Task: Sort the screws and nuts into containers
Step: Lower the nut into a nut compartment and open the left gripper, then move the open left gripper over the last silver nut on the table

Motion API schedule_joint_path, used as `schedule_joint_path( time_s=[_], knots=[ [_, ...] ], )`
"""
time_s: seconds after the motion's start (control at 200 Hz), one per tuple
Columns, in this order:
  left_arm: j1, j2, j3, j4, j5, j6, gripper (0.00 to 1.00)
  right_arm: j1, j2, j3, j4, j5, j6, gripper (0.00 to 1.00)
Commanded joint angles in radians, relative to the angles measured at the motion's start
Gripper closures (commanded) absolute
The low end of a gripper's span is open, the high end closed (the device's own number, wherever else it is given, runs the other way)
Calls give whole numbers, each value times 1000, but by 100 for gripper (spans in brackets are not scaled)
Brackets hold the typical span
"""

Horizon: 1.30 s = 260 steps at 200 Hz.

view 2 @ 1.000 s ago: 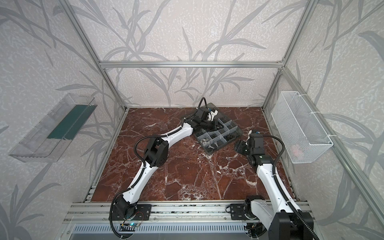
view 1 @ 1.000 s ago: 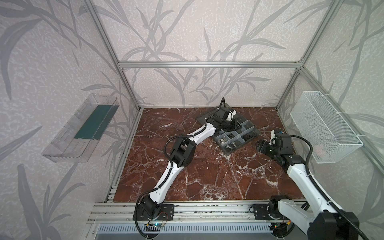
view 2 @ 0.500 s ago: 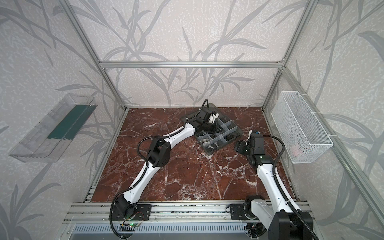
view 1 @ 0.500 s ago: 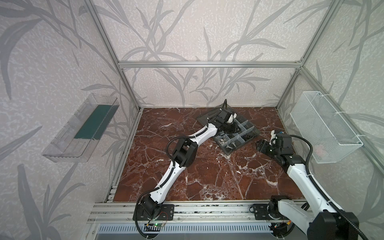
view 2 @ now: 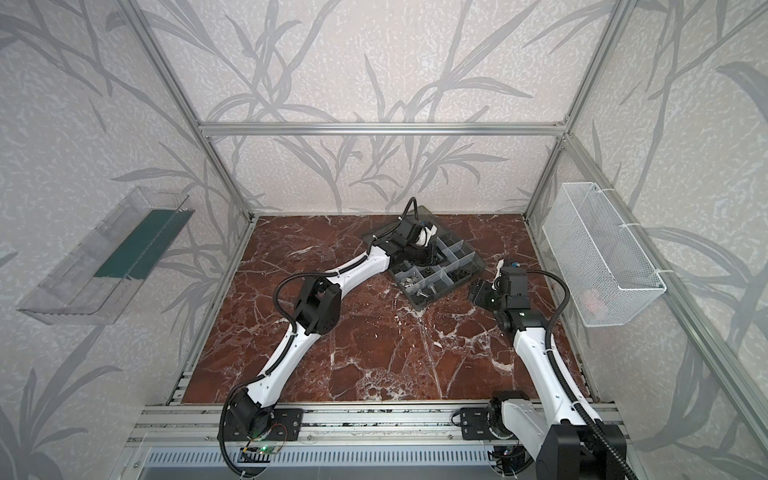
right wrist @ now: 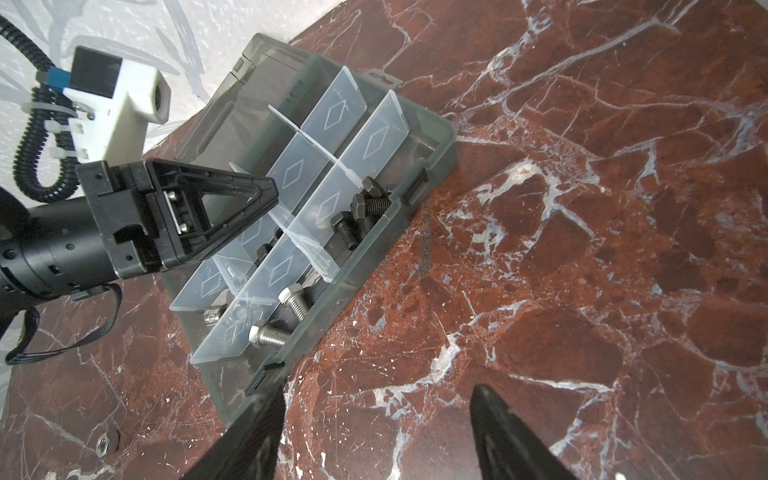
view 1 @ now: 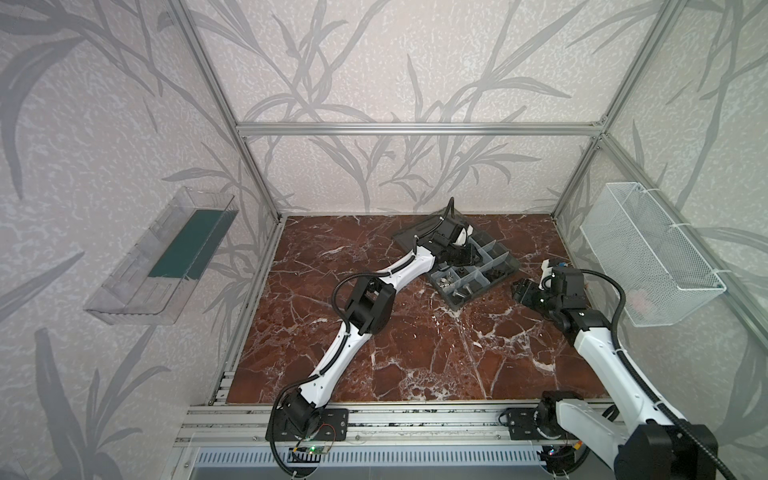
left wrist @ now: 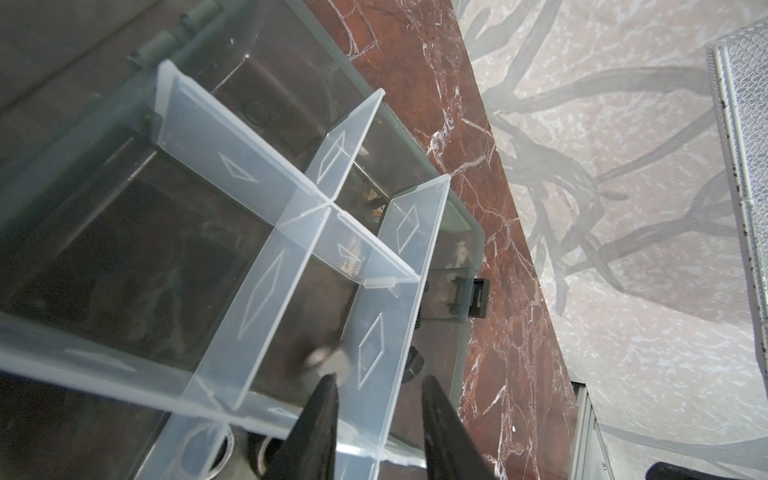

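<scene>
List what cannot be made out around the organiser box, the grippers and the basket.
- Left wrist view: the grey piece beside the left gripper is blurred; nut or screw, cannot tell.
- Both top views: the organiser box contents are too small; the left gripper covers its middle.
- A top view: a pinkish thing in the wire-mesh basket, blurred by mesh.

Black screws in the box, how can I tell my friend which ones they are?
On the red-brown marble tabletop sits a smoky-grey plastic organiser box with pale dividers. Along its side with the black latches, one compartment holds a little heap of short black metal screws. Unlike the shiny silver metal screws in the next compartment, these are black.
</scene>
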Motion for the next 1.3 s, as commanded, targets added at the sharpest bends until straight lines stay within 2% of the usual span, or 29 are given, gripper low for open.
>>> schedule_joint_path(
  time_s=[0.0,0.125,0.25,0.45,0.52,0.6,0.67,0.885,1.025,1.09,1.295],
  knots=[
    [-5,-12,12,-24,-13,7,64,-6,-13,-10,12,-16,-14,29],
    [-3,-73,-59,53,-8,-7,65,-8,-15,-10,7,-19,-19,29],
    [-4,-228,-206,138,-67,42,65,-9,-11,-7,6,-25,-25,28],
    [1,-446,-298,-3,-182,194,64,-9,21,22,9,-74,-60,28],
    [13,-539,-411,19,-204,193,64,-9,34,42,0,-104,-84,28],
    [38,-669,-617,127,-227,156,62,-10,44,67,-12,-147,-111,28],
    [62,-763,-758,154,-259,135,61,-9,49,82,-16,-187,-130,28],
    [84,-1001,-1071,-12,-512,147,59,-9,37,132,-83,-176,-166,27],
    [83,-1089,-1176,-196,-660,91,57,-9,33,133,-81,-179,-146,27],
    [85,-1114,-1211,-265,-704,55,56,-9,34,130,-79,-185,-133,27],
    [85,-1135,-1280,-396,-747,-80,55,-8,37,125,-74,-182,-118,27]
  ],
)
